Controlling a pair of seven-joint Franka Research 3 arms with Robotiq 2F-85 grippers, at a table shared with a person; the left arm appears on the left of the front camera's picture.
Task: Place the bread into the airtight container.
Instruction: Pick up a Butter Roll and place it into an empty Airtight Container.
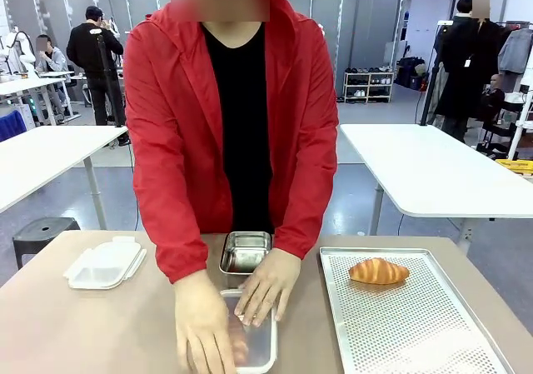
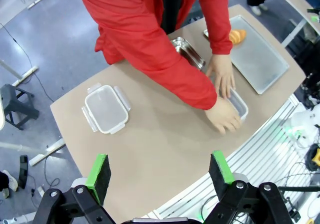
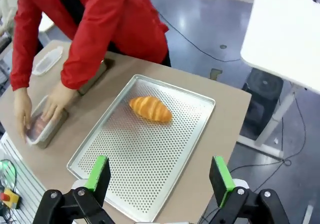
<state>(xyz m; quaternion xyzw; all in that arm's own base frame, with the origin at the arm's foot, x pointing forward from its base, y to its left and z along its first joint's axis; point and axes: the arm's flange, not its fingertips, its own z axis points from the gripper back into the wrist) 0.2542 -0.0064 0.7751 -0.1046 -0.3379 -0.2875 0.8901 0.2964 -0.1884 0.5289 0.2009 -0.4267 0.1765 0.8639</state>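
Both my grippers hang high over the table. My left gripper (image 2: 159, 171) has its green pads spread wide with nothing between them, and my right gripper (image 3: 158, 176) is just the same, jaws apart and empty. Across from me a person in a red jacket (image 1: 175, 124) leans in. The person's hands (image 1: 266, 286) are on the edges of the clear container (image 1: 265, 351) at the near middle of the table (image 1: 83, 332) (so its opening is only partly covered). Right behind it sits a steel container (image 1: 246, 249); whether the two touch, I can't tell under that hand. Off to my left lies the clip-on lid (image 1: 104, 263), well apart. On my right is the perforated tray (image 1: 408, 324), and there's the croissant (image 1: 378, 271) near the middle of its far edge: golden-brown, ridged, fat in the middle, with tapered ends. It lies flat, and in the front view its long axis runs left to right across the tray.
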